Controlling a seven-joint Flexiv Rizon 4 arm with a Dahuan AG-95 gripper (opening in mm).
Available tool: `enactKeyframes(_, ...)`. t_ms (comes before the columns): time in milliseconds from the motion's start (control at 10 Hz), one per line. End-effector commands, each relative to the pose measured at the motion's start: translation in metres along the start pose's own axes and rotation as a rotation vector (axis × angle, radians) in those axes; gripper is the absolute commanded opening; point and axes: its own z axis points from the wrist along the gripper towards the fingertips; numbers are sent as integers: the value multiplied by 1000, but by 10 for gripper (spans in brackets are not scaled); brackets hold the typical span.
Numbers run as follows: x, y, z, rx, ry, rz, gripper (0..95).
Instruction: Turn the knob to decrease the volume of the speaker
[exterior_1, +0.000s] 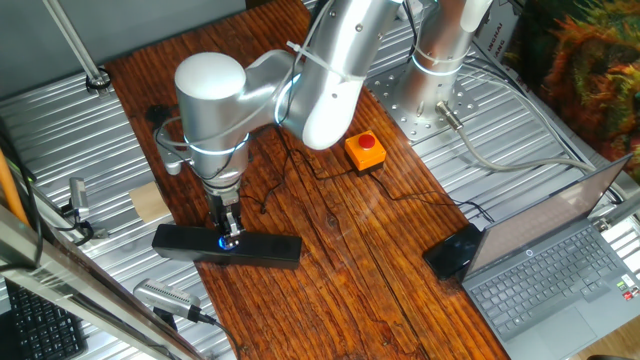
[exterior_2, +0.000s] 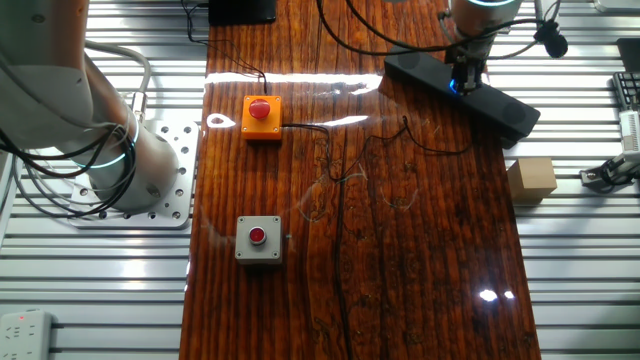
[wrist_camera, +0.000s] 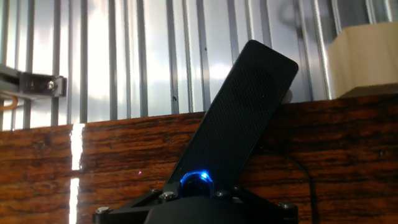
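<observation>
The speaker (exterior_1: 226, 246) lies flat on the wooden desk (exterior_1: 340, 260), one end sticking out past its edge over the ribbed metal surface, with a thin cable (exterior_1: 300, 165) trailing away across the wood. The knob (exterior_1: 229, 241), marked by its blue glow, sits on top of the speaker partway along its length.

The claw (exterior_1: 230, 228) stands straight down over the knob, fingertips level with the blue ring. In the other fixed view the claw (exterior_2: 465, 75) meets the speaker (exterior_2: 462, 84) at the same glowing spot. The hand view shows the knob (wrist_camera: 196, 179) directly below the hand, half hidden by the housing. Whether the fingers are pinched on the knob or merely set around it cannot be told; the tips are hidden in every view.

Assessment: the approach and alignment appear complete. The turning itself cannot be judged done; no view shows the volume level or the dial's position. What remains is to confirm the grip and rotate the knob toward lower volume.

Also present: an orange button box (exterior_1: 365, 151), a grey button box (exterior_2: 259, 239), a laptop (exterior_1: 560, 265), a small wooden block (exterior_2: 531, 179).
</observation>
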Motion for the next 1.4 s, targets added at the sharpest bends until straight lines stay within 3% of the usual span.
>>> enactKeyframes(100,0,0,1,-3,0,-38,0)
enactKeyframes(500,0,0,1,8,-2,-122,0)
enactKeyframes(1400,0,0,1,-3,-2,-336,0)
